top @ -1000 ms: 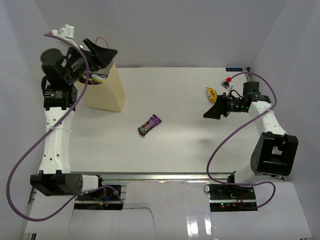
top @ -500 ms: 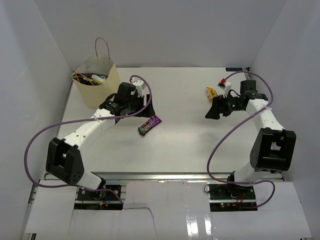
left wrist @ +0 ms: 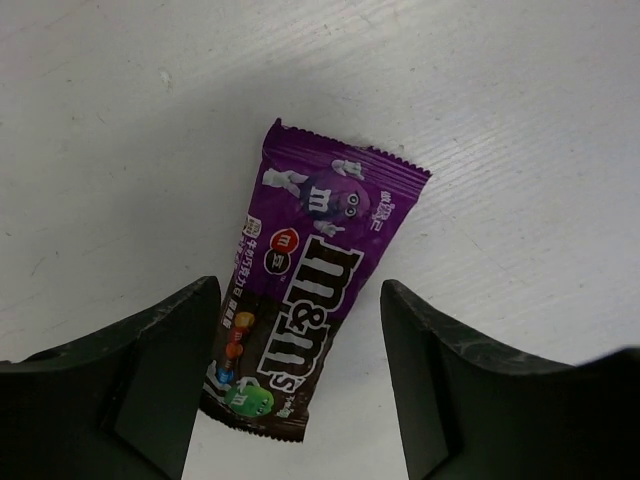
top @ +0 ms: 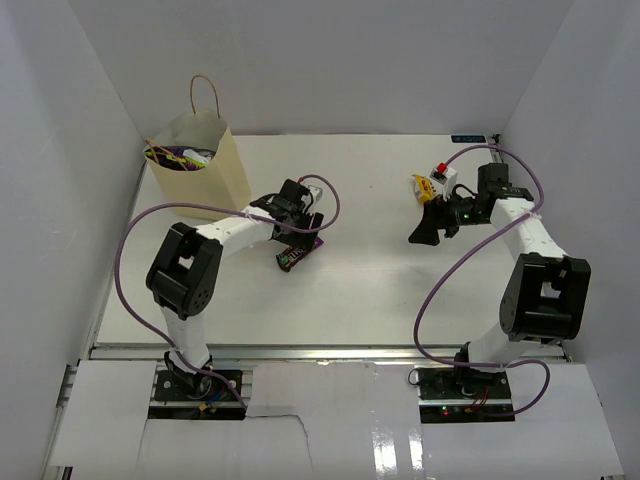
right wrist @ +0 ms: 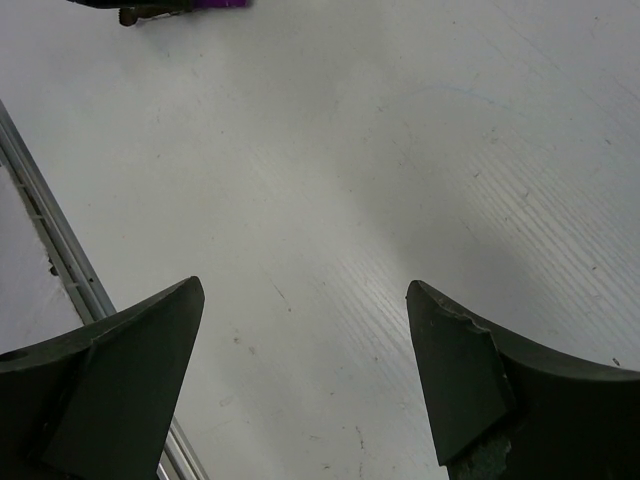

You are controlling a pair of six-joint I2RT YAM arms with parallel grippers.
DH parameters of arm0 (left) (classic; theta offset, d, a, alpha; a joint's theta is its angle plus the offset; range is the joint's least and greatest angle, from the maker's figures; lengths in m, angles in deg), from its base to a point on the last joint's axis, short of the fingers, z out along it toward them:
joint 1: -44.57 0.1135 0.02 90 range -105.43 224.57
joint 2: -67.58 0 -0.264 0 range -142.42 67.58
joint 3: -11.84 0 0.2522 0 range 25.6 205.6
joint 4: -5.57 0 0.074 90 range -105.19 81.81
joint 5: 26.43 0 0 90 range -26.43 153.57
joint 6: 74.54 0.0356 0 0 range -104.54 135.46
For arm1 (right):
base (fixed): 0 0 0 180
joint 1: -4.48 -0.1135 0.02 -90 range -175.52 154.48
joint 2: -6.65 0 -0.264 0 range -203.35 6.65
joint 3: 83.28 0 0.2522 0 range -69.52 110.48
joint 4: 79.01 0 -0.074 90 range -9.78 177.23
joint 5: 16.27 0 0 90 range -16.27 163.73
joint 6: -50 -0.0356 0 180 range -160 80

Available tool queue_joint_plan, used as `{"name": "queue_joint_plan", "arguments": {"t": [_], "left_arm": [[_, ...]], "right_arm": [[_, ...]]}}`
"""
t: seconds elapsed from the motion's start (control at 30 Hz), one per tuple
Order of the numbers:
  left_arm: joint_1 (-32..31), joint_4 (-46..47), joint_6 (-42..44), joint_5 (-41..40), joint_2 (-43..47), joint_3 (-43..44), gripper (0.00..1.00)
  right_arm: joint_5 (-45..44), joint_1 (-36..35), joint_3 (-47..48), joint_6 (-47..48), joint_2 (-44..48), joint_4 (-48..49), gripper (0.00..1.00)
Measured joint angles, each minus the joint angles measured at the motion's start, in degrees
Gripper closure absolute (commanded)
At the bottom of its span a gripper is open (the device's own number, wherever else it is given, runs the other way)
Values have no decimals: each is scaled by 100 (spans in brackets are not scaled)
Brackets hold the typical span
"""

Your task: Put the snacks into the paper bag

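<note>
The purple foil candy packet (left wrist: 310, 290) lies flat on the white table (top: 380, 290), near the middle and a little to the left. The cream paper bag with looped string handles (top: 215, 185) stands upright at the far left, with several packets already inside.

The main risk is a failed pick. The packet is thin and hugs the surface, so fingers that close too high would likely skate over the foil, and fingers that come in too low would scrape the table. It also sits slightly askew between the fingers, nearer the left-hand one in the wrist view. A squeeze could push it sideways or catch only one edge, and it might then slip out on the way to the bag. The bag looks light, and an arm brushing its rim or handle could tip it.

The left gripper (left wrist: 298, 330) straddles the packet with its fingers spread wider than the packet. It grips nothing, and I cannot tell whether the fingers touch the foil.

The right gripper (right wrist: 305, 300) is also spread wide over bare table and holds nothing. It sits just near of a small yellow packet (top: 423, 187) at the far right.
</note>
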Motion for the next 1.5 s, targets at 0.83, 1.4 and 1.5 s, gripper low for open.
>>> {"name": "queue_joint_plan", "arguments": {"t": [0.83,1.4,1.5], "left_arm": [[267,-326,-247,-413,1169,815,92],[2870,31,-2651,-763,1231,3062,100],[2973,-116,-3161,-920,938,3093,100]], "right_arm": [[280,-2,-9,26,-127,-15,12],[564,-2,101,-15,-205,-15,12],[568,-2,101,-15,-216,-17,12]]}}
